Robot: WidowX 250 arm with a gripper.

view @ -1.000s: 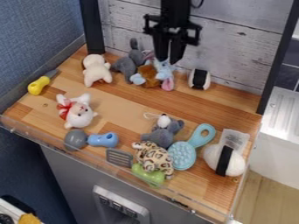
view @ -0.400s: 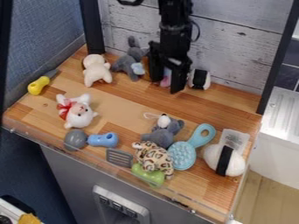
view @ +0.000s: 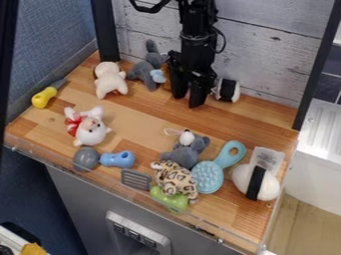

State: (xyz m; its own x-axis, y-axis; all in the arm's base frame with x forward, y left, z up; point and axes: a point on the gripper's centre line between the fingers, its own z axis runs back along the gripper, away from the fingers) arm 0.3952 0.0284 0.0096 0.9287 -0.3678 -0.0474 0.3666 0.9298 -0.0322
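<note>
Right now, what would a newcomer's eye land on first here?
Probably the black gripper, its fingers apart, low over the back of the wooden counter. Next, the leopard-spotted toy near the front edge, beside the turquoise brush, and the white plush with red trim towards the view's left.

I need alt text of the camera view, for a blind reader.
Black robot gripper low over the back of a wooden counter, between a grey plush toy and a white toy with a black band. Nearer the front lie a white plush toy with red ribbon, a leopard-spotted toy and a turquoise brush.
</note>
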